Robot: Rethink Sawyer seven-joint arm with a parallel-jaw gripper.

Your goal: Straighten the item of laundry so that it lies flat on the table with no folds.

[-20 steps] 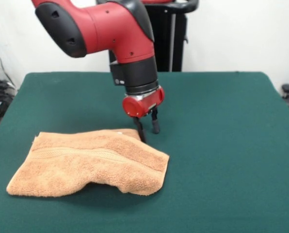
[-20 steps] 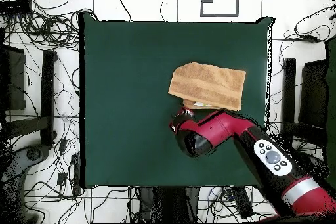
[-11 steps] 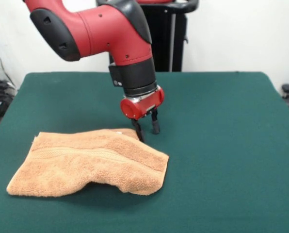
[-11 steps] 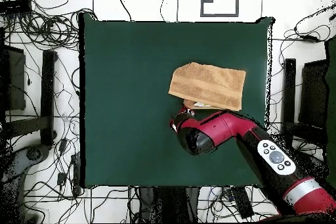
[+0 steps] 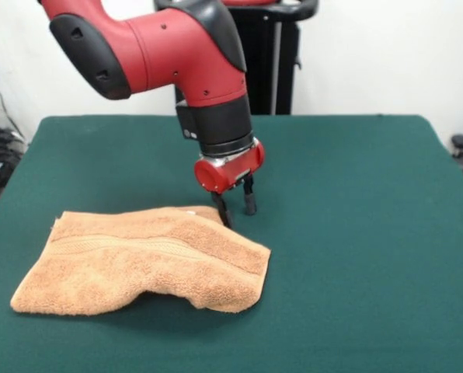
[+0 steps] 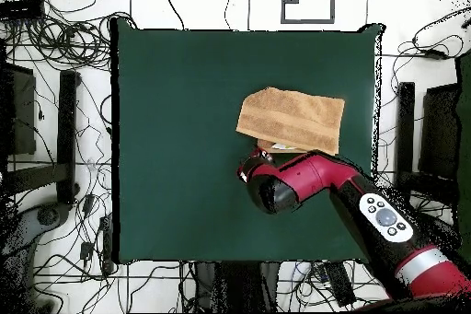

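Note:
The item of laundry (image 5: 142, 260) is an orange-tan towel lying folded over on itself on the green table (image 5: 356, 233), with a woven band along its upper layer. From above, the item of laundry (image 6: 292, 120) sits right of the table's (image 6: 184, 145) middle. My gripper (image 5: 236, 210) stands open at the towel's far right corner, its tips low near the cloth. One finger touches the towel's edge; the other is over bare felt. In the overhead view the red arm hides the gripper's fingers.
A black stand (image 5: 270, 54) rises behind the table's far edge. Cables and black frames (image 6: 64, 117) surround the table on the floor. Green felt stretches to the right of the towel in the front view.
The arm shifted slightly between frames, with the gripper staying at the towel's far right corner. The towel has not moved.

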